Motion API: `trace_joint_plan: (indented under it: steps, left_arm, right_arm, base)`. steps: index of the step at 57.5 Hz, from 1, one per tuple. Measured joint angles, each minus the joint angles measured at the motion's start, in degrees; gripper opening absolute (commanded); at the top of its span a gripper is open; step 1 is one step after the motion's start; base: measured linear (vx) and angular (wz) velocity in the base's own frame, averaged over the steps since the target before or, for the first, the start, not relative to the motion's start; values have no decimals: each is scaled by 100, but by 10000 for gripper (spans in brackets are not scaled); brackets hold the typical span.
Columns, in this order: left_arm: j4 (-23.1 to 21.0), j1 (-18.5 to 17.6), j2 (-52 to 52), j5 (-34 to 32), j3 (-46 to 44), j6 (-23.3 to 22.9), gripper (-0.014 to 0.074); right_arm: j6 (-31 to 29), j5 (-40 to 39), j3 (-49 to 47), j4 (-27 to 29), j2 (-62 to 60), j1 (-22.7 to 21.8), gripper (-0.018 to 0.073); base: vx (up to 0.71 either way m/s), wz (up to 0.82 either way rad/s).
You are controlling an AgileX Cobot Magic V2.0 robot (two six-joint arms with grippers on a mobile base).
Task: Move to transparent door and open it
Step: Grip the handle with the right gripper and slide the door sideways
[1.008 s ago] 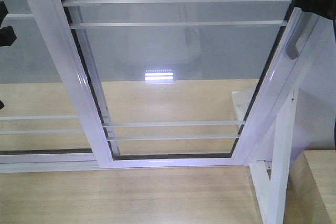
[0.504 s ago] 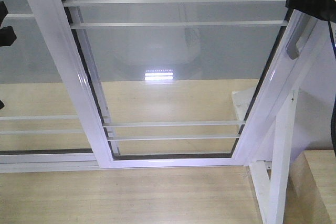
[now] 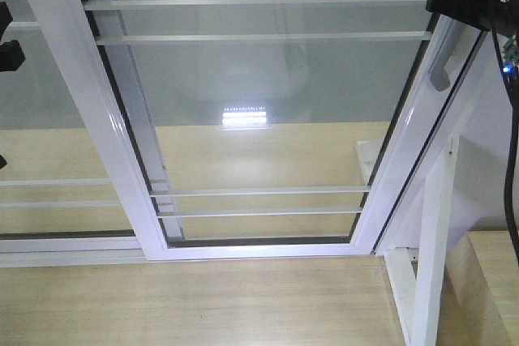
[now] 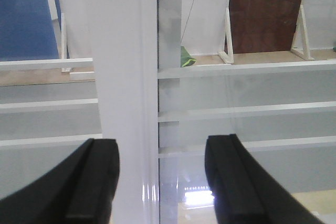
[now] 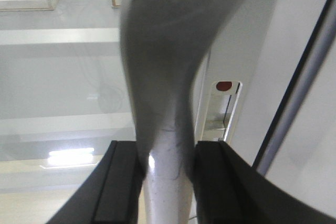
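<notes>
Gripping the curved grey pull handle of the transparent door, the right gripper presses both black pads against it.

The door, clear glass in a glossy white frame with thin white bars, fills the front view; its handle sits at 2 o'clock. A lock plate with a red dot lies beside the handle. The left gripper is spread wide, a white frame upright seen between its fingers. Pale wood-grain floor lies at 6 o'clock.

My right gripper is sitting around the handle, at the right edge of the transparent door.
</notes>
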Motion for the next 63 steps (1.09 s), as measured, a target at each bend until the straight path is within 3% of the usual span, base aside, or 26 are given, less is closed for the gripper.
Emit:
trace_joint_plan:
  steps: [40,63]
  left_arm:
    - [0,0,0,112,0,0,492]
    - [0,0,0,458,0,0,492]
  right_arm:
    - [13,65,-39,-24,47,1628,2]
    - [-96,1484,-27,-8,-320,1641,2]
  base:
    - [0,0]
    - [0,0]
